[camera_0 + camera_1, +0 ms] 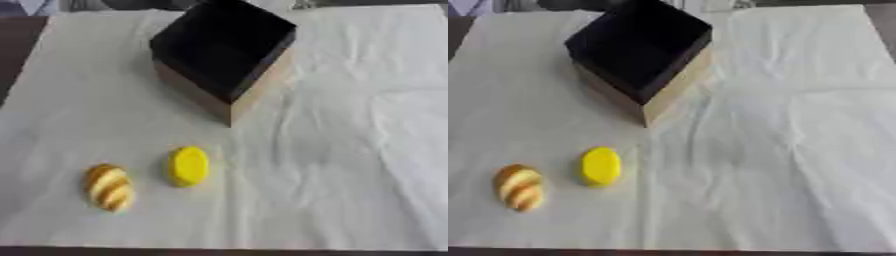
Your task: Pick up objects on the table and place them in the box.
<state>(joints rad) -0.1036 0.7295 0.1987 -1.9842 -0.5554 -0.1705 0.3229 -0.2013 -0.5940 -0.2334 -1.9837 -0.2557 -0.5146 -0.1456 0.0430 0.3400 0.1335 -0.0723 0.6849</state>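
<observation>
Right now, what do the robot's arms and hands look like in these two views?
Neither arm nor hand shows in either eye view, so their looks cannot be told. Only the white cloth, the dark-lined box, a yellow oval piece and a striped bread-like piece appear.

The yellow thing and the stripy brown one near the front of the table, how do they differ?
The yellow oval is one plain bright colour with a smooth look; the striped piece is orange-brown with pale bands across it, like a small bread loaf. The yellow oval lies nearer the box; the striped piece lies further left and closer to the front edge. Both are small and rounded, rest on the white cloth apart from each other, and are outside the box.
</observation>
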